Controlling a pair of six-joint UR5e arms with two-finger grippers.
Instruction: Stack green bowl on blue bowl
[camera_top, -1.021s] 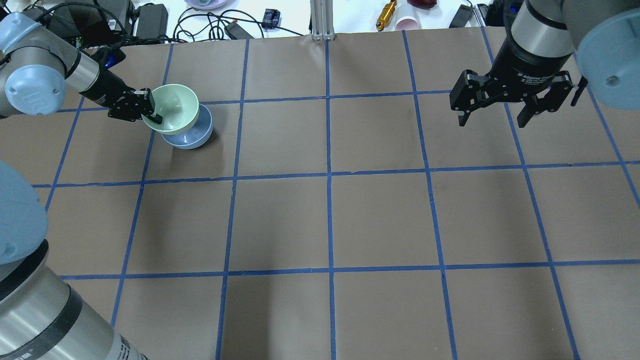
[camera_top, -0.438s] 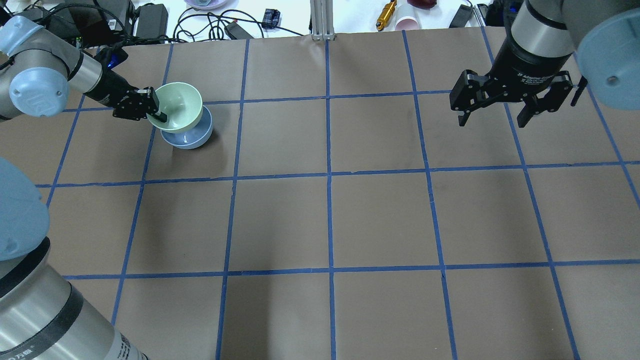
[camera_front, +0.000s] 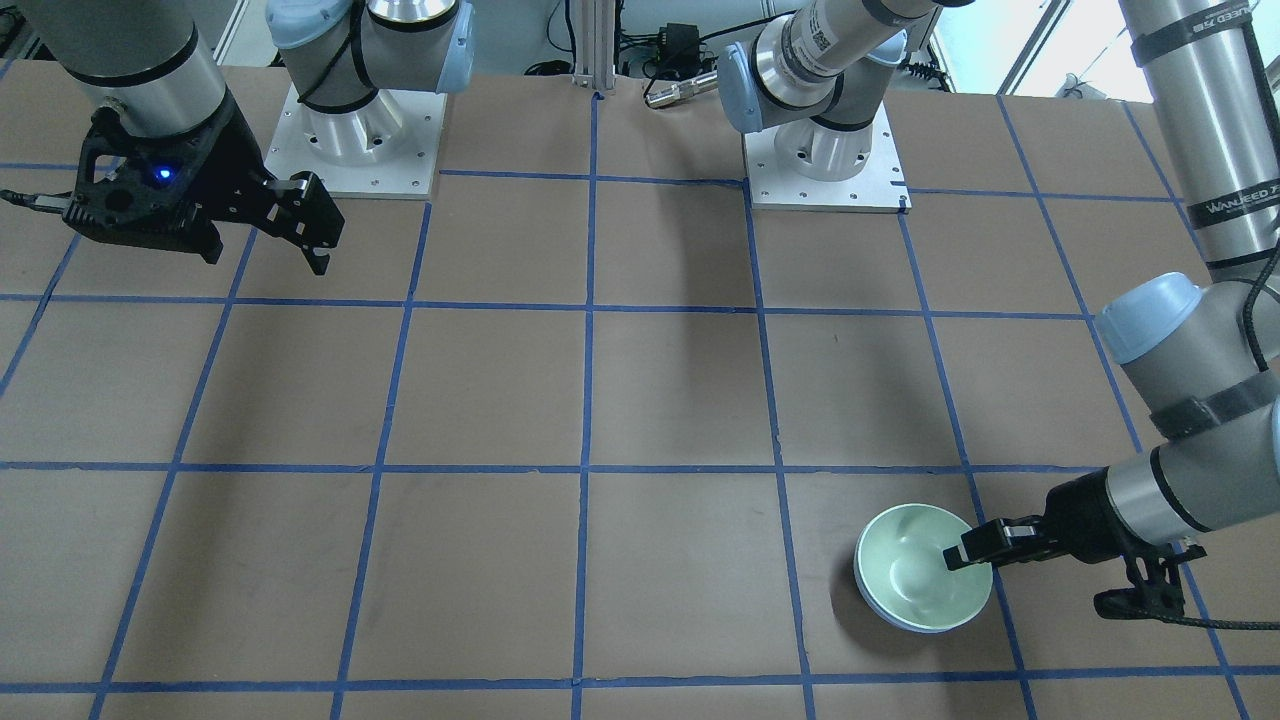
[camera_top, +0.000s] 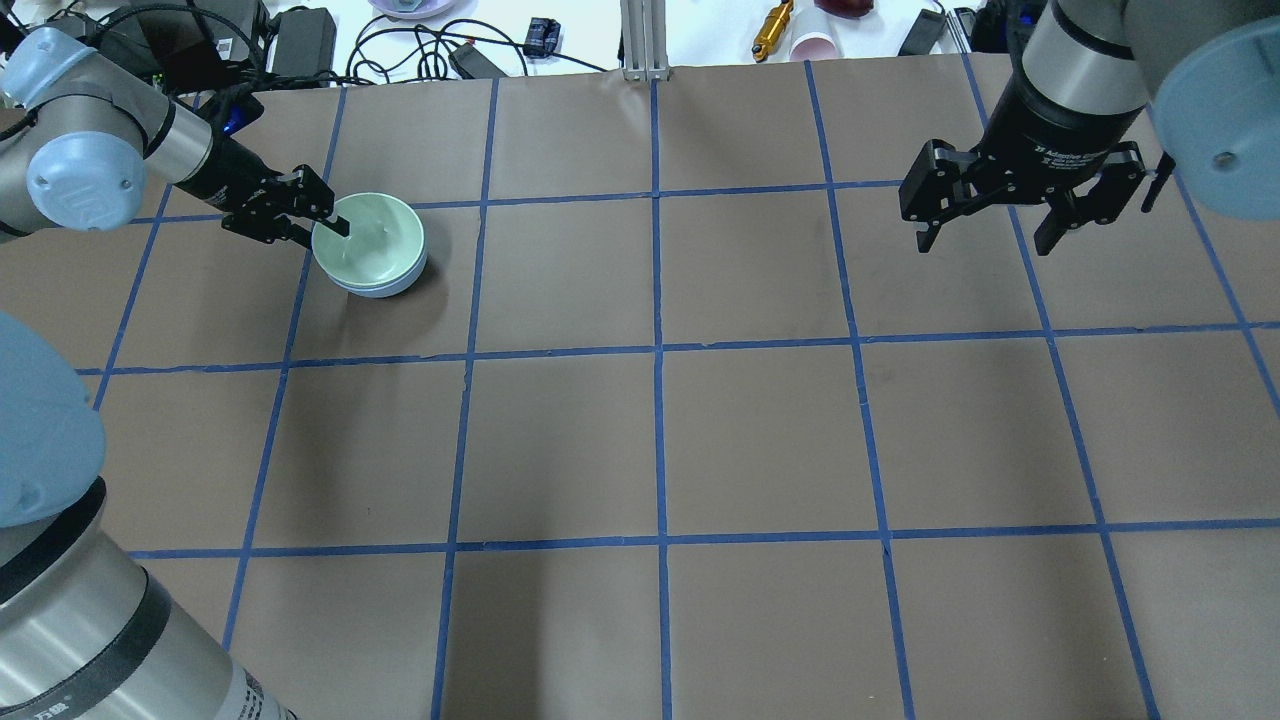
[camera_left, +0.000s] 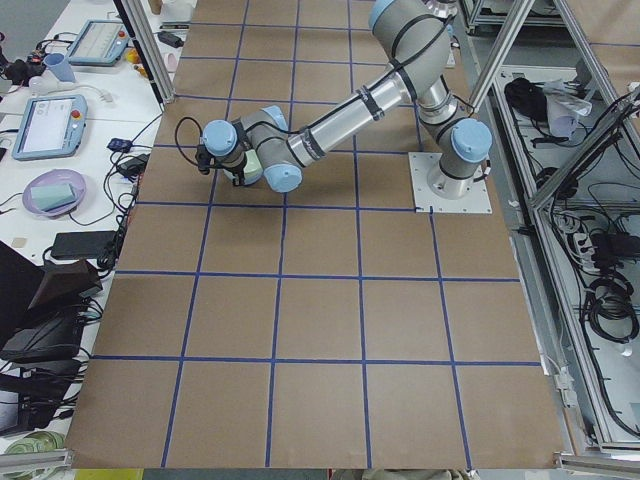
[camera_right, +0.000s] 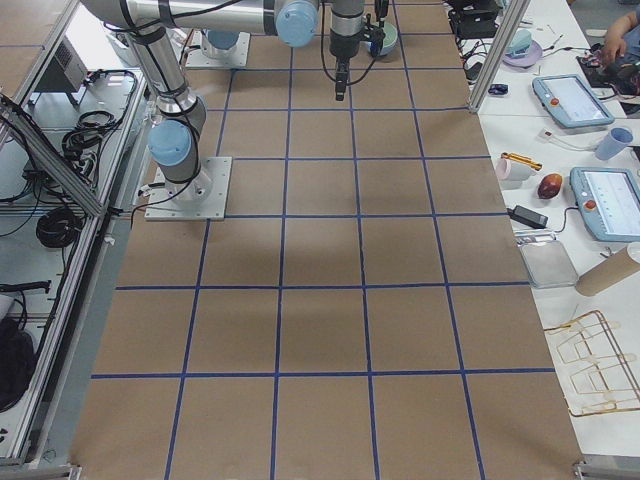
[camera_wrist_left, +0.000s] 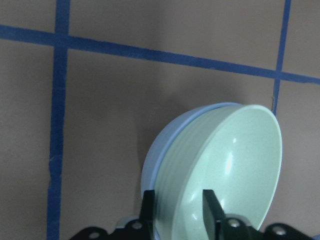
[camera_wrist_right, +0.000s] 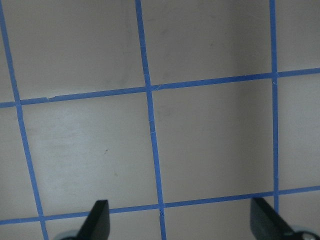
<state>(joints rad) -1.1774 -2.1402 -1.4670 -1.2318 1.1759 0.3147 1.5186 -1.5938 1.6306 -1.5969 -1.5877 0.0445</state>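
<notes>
The green bowl (camera_top: 372, 240) sits nested and level inside the blue bowl (camera_top: 376, 291), at the far left of the table. Only the blue bowl's rim and lower wall show around it. My left gripper (camera_top: 322, 232) is open and straddles the left rims of both bowls, one finger inside the green bowl and one outside the blue one. In the left wrist view the green bowl (camera_wrist_left: 230, 165) and the blue bowl (camera_wrist_left: 150, 170) rise between the fingers of the left gripper (camera_wrist_left: 179, 212). In the front-facing view the green bowl (camera_front: 915, 575) lies within the blue bowl (camera_front: 868, 598). My right gripper (camera_top: 985, 235) hangs open and empty, far right.
Cables, power bricks, a gold cylinder (camera_top: 772, 28) and a pink cup (camera_top: 815, 45) lie beyond the table's far edge. The two arm bases (camera_front: 350, 140) stand at the robot's side. Blue tape lines grid the brown table (camera_top: 660, 440).
The green bowl has come down from a tilted hold above the blue bowl and now sits level inside it. My left gripper's fingers have spread apart. The right arm has not moved.
</notes>
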